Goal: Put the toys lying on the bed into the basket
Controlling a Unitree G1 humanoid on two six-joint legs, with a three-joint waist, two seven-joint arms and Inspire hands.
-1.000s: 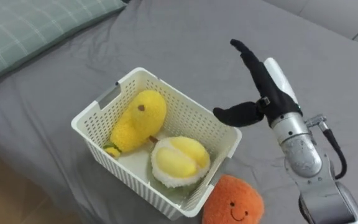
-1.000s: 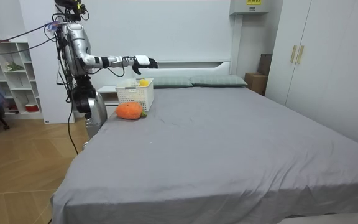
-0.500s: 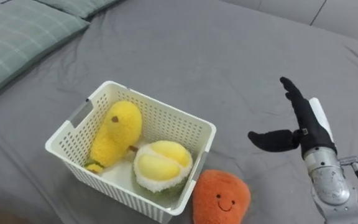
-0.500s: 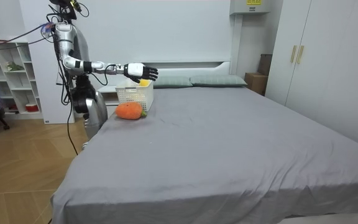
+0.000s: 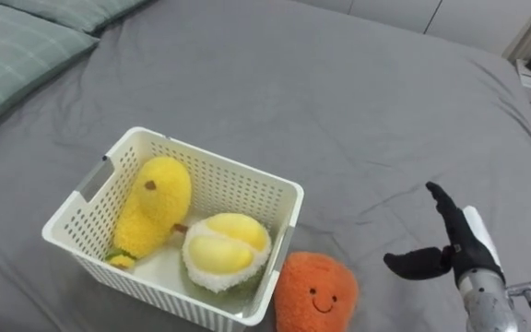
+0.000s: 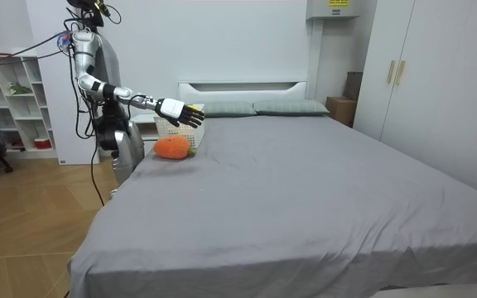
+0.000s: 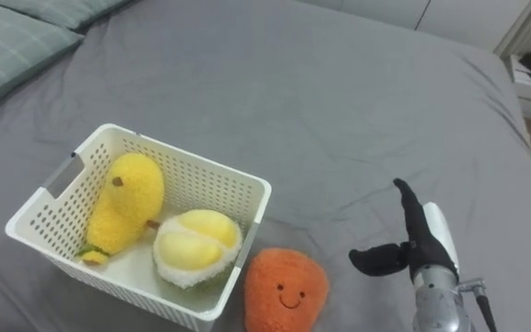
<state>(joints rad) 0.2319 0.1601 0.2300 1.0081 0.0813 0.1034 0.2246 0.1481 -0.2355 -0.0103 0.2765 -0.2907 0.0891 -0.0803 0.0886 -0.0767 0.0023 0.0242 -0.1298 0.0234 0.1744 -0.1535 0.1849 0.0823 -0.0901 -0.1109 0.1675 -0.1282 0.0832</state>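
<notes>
Far left, at the head end of the bed (image 5: 358, 101): a checked pillow (image 5: 12, 41), partly cut off by the view's edge.

Next, the white basket (image 5: 212, 167) sits on the sheet near the bed's edge on your side, by the head-end corner. It holds two toys: a yellow plush fruit (image 5: 151, 205) leaning on the left wall and a plush durian (image 5: 221, 251) beside it, touching.

Right of the basket's near corner, an orange plush with a smiling face (image 5: 316, 293) lies on the sheet, outside the basket. It is pressed to the wall or just beside it; you cannot tell which.

Further right, your right hand (image 5: 456, 255) hovers above bare sheet, fingers straight and spread, thumb out to the side, holding nothing, near the orange plush but apart from it.

Judgement: two toys are in and the orange one is next. Swing the hand left and down, close on its soft body, then lift it over the rim.

Hard to read: the orange plush's base and the basket's near wall run off the bottom edge. In the room view your arm covers part of the basket.
</notes>
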